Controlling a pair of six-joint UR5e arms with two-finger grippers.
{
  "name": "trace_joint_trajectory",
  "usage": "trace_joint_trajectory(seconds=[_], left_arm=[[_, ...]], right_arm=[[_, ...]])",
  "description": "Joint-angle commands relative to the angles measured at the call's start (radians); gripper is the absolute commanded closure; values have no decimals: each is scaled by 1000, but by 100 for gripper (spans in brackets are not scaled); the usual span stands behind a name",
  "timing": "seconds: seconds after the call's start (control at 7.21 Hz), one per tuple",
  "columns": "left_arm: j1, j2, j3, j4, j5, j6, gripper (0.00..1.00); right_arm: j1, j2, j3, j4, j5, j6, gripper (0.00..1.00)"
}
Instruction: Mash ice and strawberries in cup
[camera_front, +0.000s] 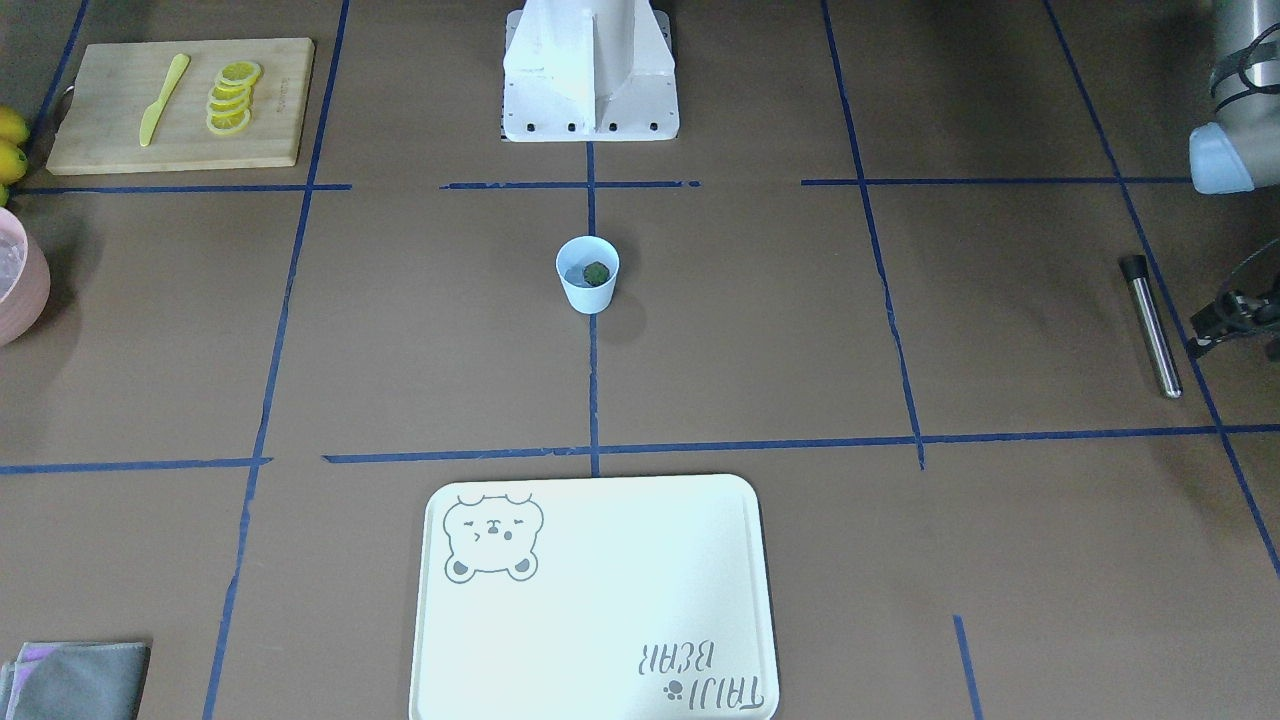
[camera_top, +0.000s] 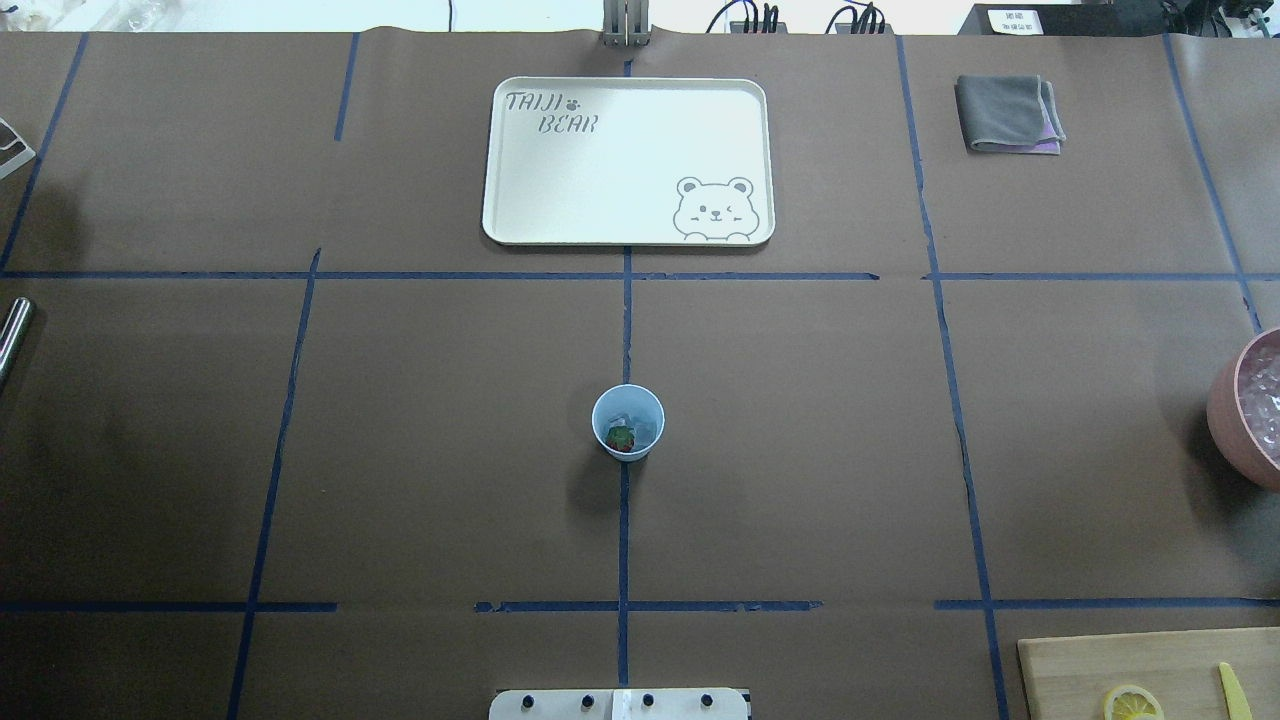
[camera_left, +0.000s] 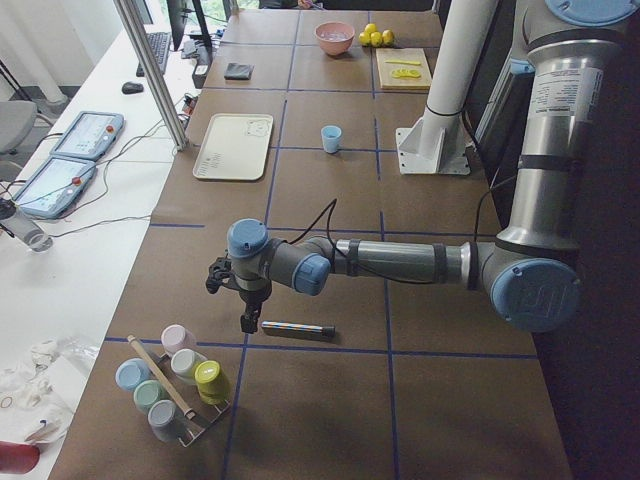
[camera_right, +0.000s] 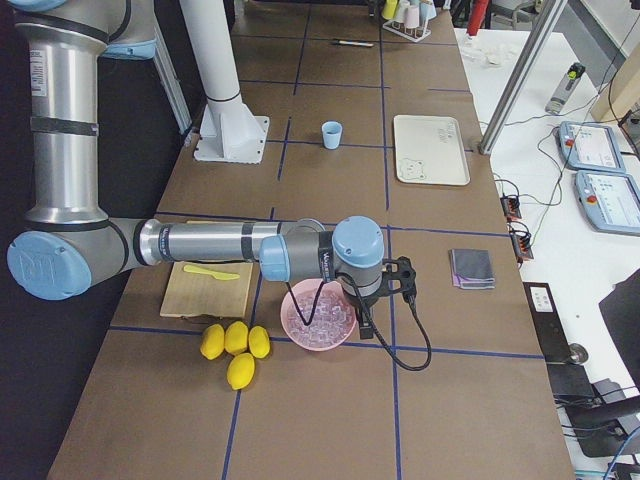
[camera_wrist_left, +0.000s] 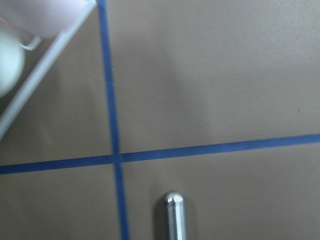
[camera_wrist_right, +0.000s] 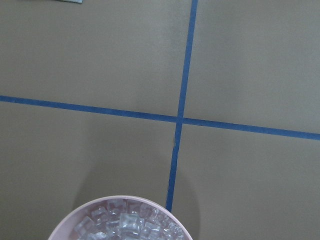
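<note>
Cup first on the card, but the front view is scanned from its left edge. At far left the pink container (camera_front: 22, 285) peeks in, full of clear cubes. The right gripper (camera_right: 362, 308) hangs over its rim, and its claw is spread.

Now centre frame: the cup (camera_front: 587, 275) stands upright on the blue tape line. Down inside are the strawberry (camera_front: 596, 272), green cap up, and a pale lump of ice (camera_front: 574, 273) just beside it.

That cup looks thin and light, so it would likely skid or tip under a downward shove; a hold on its outer wall seems wise. The berry should squash easily, but the ice is hard and slippery.

Far right lies the steel muddler (camera_front: 1150, 325), stiff and slick, probably best pinched mid-shaft. The left gripper (camera_left: 246, 312) hovers at one end of it, claw again spread.
</note>
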Motion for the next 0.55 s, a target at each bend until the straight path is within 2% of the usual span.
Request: trace_joint_trajectory(seconds=[0.0,0.28,0.42], left_arm=[[-92,-9,-10,169,-60,206,0],[-125,19,-9,228,-139,285,0],[-131,42,-13,230,-142,285,0]], right_arm=[[0,3,-17,-7,-2,0,1],[-2,6,-23,-16,9,3,1],[-2,6,-35,-16,10,3,1]])
